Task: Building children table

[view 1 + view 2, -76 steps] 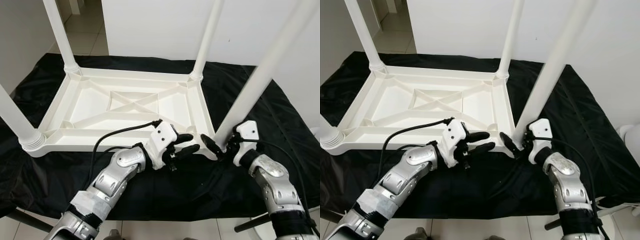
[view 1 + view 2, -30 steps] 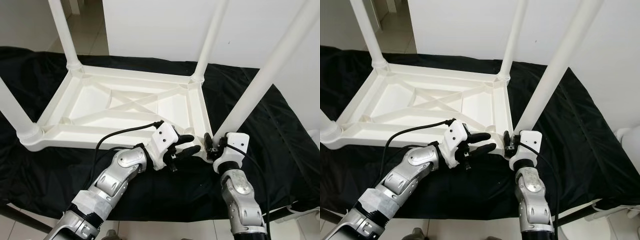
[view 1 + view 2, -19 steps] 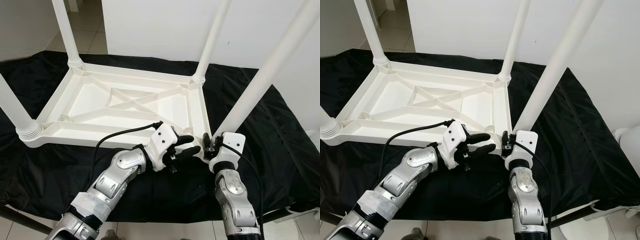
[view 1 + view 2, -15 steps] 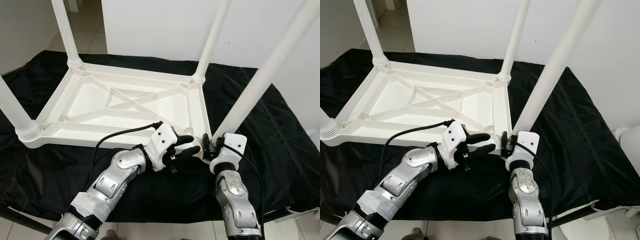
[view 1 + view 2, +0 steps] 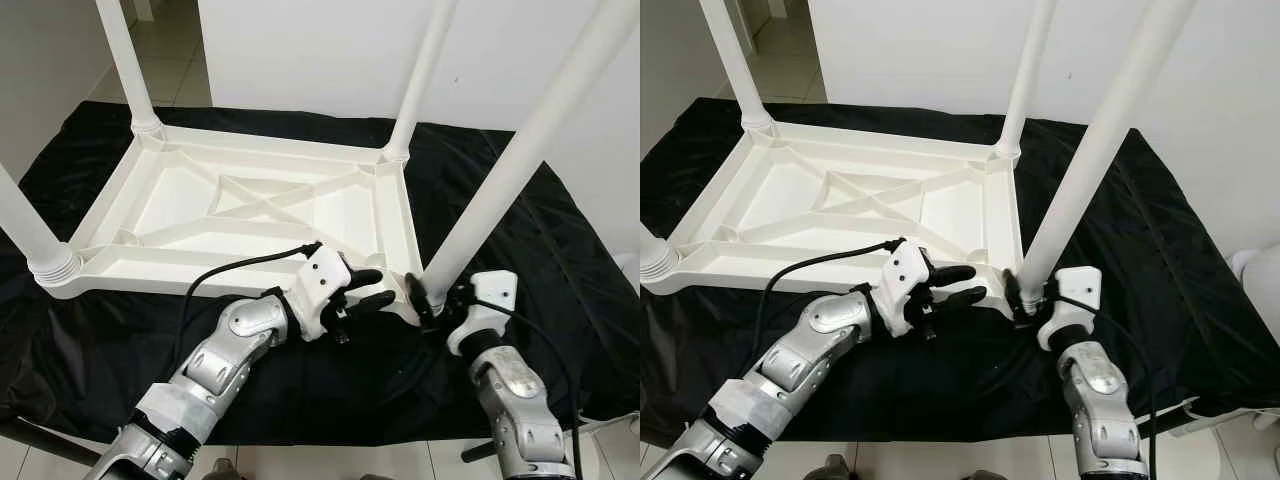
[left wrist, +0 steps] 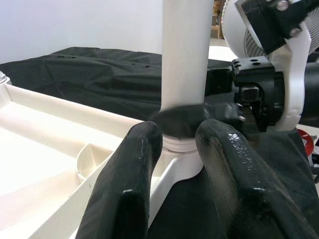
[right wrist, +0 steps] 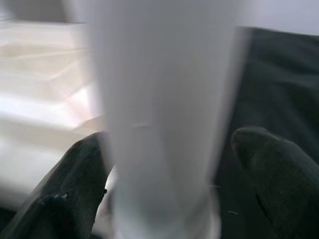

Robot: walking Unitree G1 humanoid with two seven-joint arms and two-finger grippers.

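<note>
The white children's table (image 5: 255, 215) lies upside down on a black cloth (image 5: 560, 250) spread over the bench, its four legs pointing up. The near-right leg (image 5: 510, 165) is the landmark here; it rises from the table's near-right corner socket and leans up toward the right.

From the head views, the right hand (image 5: 1025, 292) sits at the foot of that leg, one black finger on each side of it, just above the socket. The right wrist view brings this close: the blurred white leg (image 7: 159, 114) stands between the two fingers (image 7: 75, 184), which are spread wide around it; whether the pads press on the leg cannot be told.

The left hand (image 5: 372, 288) reaches toward the same corner from the left, resting at the table's near rim just beside the leg's socket. The left wrist view shows what the head views do not: its two thick fingers (image 6: 132, 179) stand narrowly apart with nothing between them, pointing at the ribbed collar at the leg's foot, and beyond the leg the right hand's white housing and a black finger curving round the leg's base.

A black cable (image 5: 240, 265) loops from the left wrist across the table's near rim. Behind the bench stands a white wall (image 5: 320, 50).
</note>
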